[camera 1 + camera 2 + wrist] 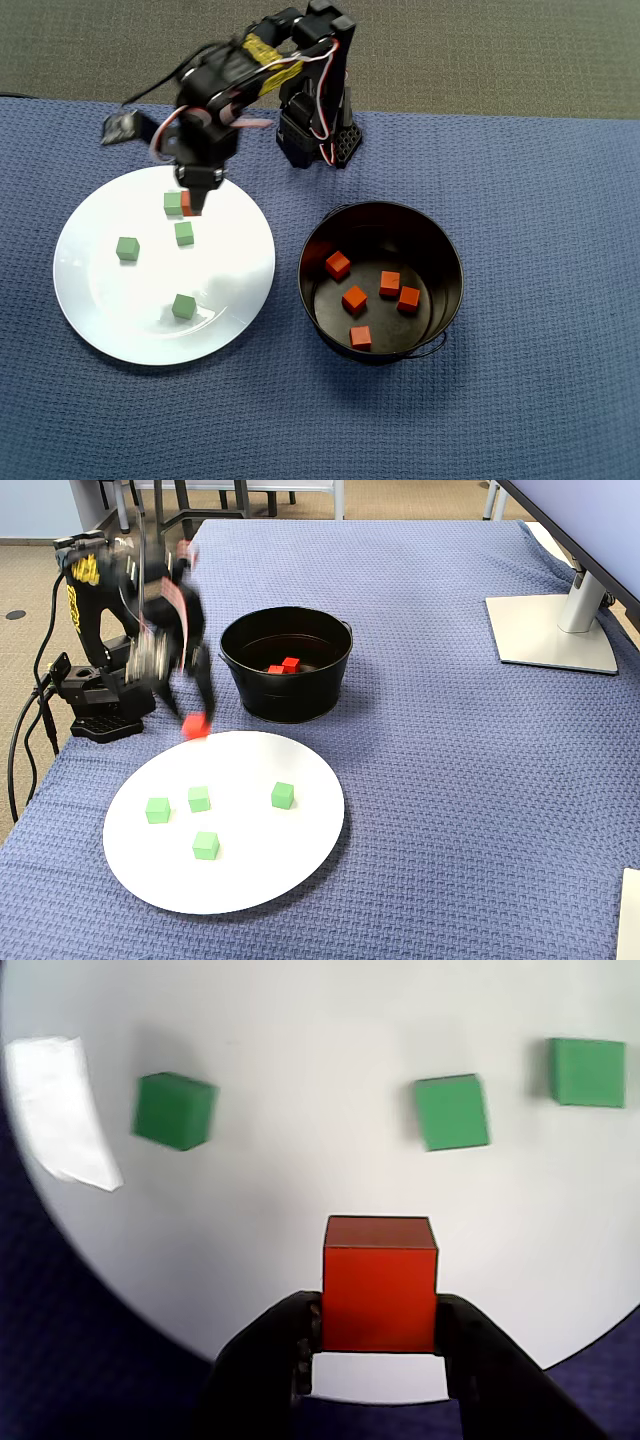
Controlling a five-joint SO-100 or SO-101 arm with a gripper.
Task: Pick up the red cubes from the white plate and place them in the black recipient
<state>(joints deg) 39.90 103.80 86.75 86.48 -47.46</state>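
Here, one moment on a blue woven cloth (520,200) covering a table, told line by line

Arm: a black arm (120,610) stands at the far left of the fixed view, bent forward over the far edge of the plate; it is motion-blurred there

Gripper: the gripper (378,1360) pinches one red cube (379,1285) between its two dark fingers (270,1350), one on each side of the cube, seen plainly in the wrist view

Held cube: in the fixed view the cube (195,725) hangs above the far rim of the plate, clear of its surface; in the overhead view only a sliver of it (187,200) shows under the gripper (193,203), just beside a green cube

Plate: a large round white plate (230,290) lies left of the tin in the overhead view, near it but apart

Green cubes: four green cubes (183,306) lie scattered on the plate, apart from one another; three of them show in the wrist view beyond the held cube

Tin: a round black tin (455,265) with tall walls sits right of the plate in the overhead view

Cubes in tin: five red cubes (354,299) lie on the tin's floor, spread apart

Monitor stand: a grey monitor foot (550,630) rests on the cloth at the far right of the fixed view
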